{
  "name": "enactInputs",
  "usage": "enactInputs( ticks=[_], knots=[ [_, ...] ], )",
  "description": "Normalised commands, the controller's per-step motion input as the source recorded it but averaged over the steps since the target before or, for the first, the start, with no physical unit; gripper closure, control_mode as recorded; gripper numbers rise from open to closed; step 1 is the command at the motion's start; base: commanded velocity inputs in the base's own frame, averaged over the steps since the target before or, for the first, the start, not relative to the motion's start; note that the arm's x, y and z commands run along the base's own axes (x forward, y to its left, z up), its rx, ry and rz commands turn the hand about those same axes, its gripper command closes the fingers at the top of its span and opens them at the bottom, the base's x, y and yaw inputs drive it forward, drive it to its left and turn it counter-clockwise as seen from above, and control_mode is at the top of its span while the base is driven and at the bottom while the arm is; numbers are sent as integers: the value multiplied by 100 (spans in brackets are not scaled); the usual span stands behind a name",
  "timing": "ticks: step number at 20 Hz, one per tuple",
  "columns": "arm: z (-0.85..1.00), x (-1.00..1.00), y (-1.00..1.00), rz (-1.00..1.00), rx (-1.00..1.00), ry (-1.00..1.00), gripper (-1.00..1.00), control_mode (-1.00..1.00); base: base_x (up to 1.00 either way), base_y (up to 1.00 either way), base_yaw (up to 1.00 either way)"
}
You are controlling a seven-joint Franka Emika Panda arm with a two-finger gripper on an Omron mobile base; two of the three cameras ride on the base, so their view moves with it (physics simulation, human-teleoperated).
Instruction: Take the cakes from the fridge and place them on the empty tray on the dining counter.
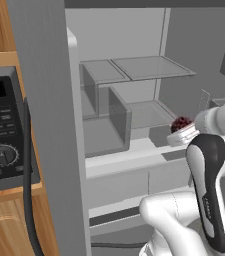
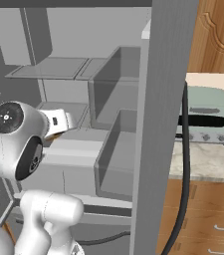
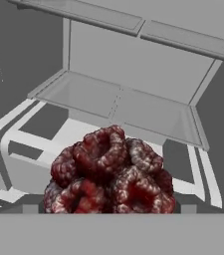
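Fingers: hidden behind the cake in the hand view; whether they are spread or pressed on it cannot be told.
Gripper (image 1: 183, 134): held in front of the open fridge, outside it.
Round cake (image 3: 109, 174): dark brown-red and knobbly, right at the gripper, close before the hand camera; in the left base view it shows at the wrist's end.
Fridge (image 1: 134, 75): door open, grey shelves and bins inside.
Microwave (image 1: 1, 127): black, left of the fridge.
Toaster oven (image 2: 205, 115): pale green, on the counter to the right.
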Motion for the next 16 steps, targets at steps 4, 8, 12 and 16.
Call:
enactInputs(
  ticks=[4,8,12,16],
  knots=[
    [-4,0,8,1,0,-2,100,-100,0,0,0],
    [0,2,0,0,0,0,100,100,-3,0,0],
    [0,0,0,0,0,0,100,100,-69,-22,0],
    [0,0,0,0,0,0,100,100,-92,-10,0]
  ],
)
